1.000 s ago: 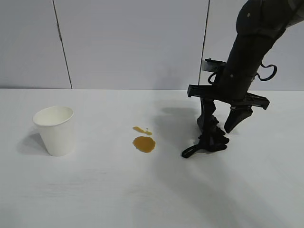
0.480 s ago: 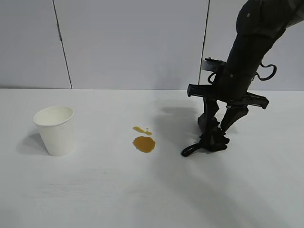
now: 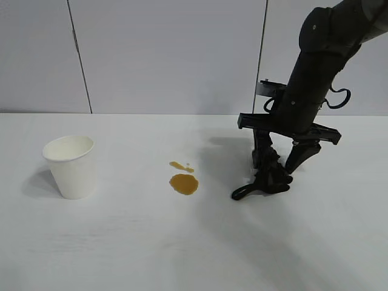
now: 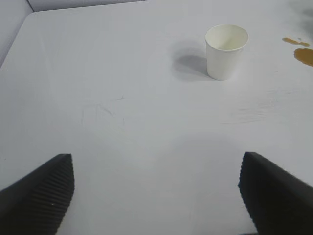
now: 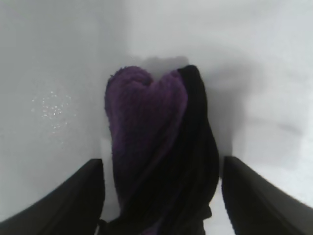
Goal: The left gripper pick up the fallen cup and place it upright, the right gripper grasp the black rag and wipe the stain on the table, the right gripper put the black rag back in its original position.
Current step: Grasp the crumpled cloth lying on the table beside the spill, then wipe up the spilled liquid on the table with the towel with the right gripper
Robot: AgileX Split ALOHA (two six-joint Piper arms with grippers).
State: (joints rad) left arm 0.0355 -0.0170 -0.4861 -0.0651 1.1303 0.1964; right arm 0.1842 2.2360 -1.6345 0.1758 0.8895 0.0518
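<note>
A wide white table fills the scene, seen from a camera looking the same way as the arms reach, with a pale panelled wall behind it. Toward the left side of that view a white paper cup stands upright, mouth open to the top, casting a soft shadow. Near the middle of the table lies the stain, an amber-brown oval blot with a smaller streak of the same colour just behind it. To the right of the stain, and apart from it, the black rag sits bunched on the tabletop, a thin black loop trailing from it toward the stain. The right gripper reaches down over the rag from the dark arm above; its two fingers stand spread, one on each side of the cloth (the right wrist camera shows clear gaps between the fingers and the rag's purple patch). The left gripper shows only in its own wrist camera, hovering over bare table well away from the cup, its ribbed fingers wide apart and holding nothing.
</note>
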